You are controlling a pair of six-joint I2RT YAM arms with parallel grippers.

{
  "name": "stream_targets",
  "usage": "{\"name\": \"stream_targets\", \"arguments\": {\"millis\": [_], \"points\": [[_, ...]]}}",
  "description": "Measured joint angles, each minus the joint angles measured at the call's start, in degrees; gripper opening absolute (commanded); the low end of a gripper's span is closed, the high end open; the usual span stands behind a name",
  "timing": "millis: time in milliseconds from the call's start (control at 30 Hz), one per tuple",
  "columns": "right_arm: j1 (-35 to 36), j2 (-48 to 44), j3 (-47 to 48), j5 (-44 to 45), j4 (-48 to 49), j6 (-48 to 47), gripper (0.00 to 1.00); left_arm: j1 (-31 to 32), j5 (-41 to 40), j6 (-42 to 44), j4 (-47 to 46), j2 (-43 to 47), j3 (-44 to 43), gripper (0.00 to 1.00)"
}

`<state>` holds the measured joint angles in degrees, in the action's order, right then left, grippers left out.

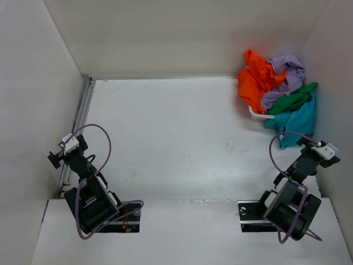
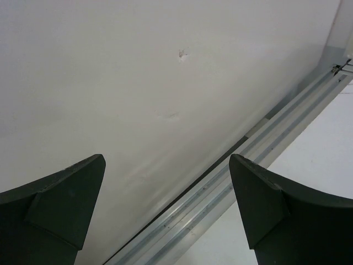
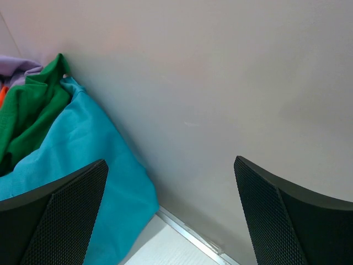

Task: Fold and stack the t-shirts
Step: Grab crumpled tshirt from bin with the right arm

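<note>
Four shirts are heaped in and over a white basket [image 1: 258,114] in the far right corner of the table [image 1: 165,138]. Only a short curve of the basket's rim shows at the pile's near left side. The orange shirt [image 1: 253,83] lies on the left of the heap, bunched and spilling over the rim. The lavender shirt [image 1: 287,74] is crumpled at the far top. The green shirt [image 1: 292,100] runs as a twisted band across the middle. The teal shirt [image 1: 298,118] hangs down the near side, against the right wall [image 3: 231,83], and its lower edge reaches the table top. All four are plain, soft and unfolded, creased and tangled together.

The left gripper [image 2: 165,165] is at the near left, facing the left wall [image 2: 138,83], its jaws spread wide with nothing between them. The right gripper [image 3: 171,165] is at the near right, just beside the teal cloth but not touching it, and likewise gapes wide and holds nothing.

The table is white with a few faint scuffs. A metal rail [image 1: 83,110] runs along its left edge. Plain pale walls close in the left, far and right sides.
</note>
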<state>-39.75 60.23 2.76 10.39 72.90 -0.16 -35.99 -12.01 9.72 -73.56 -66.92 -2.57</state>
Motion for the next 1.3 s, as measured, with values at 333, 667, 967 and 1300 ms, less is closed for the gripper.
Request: {"name": "stream_targets", "arguments": {"millis": [333, 667, 967, 1300], "points": [[11.9, -15.6, 0.0, -4.9, -0.2, -11.2, 1.00, 0.0, 0.0, 0.0, 0.0, 0.0, 0.0, 1.00], [41.6, -2.2, 26.3, -12.5, -11.6, -26.1, 1.00, 3.5, -2.1, 3.1, 1.0, 3.8, -0.1, 1.00], [50.4, 28.0, 66.7, 12.1, -33.7, -23.9, 0.99, 22.0, -2.9, 12.1, 39.6, 5.2, -45.4, 1.00], [39.1, 56.5, 112.6, -1.4, -86.6, 5.2, 0.60, 35.1, 21.0, -4.2, 79.0, -12.9, -75.1, 1.00]]}}
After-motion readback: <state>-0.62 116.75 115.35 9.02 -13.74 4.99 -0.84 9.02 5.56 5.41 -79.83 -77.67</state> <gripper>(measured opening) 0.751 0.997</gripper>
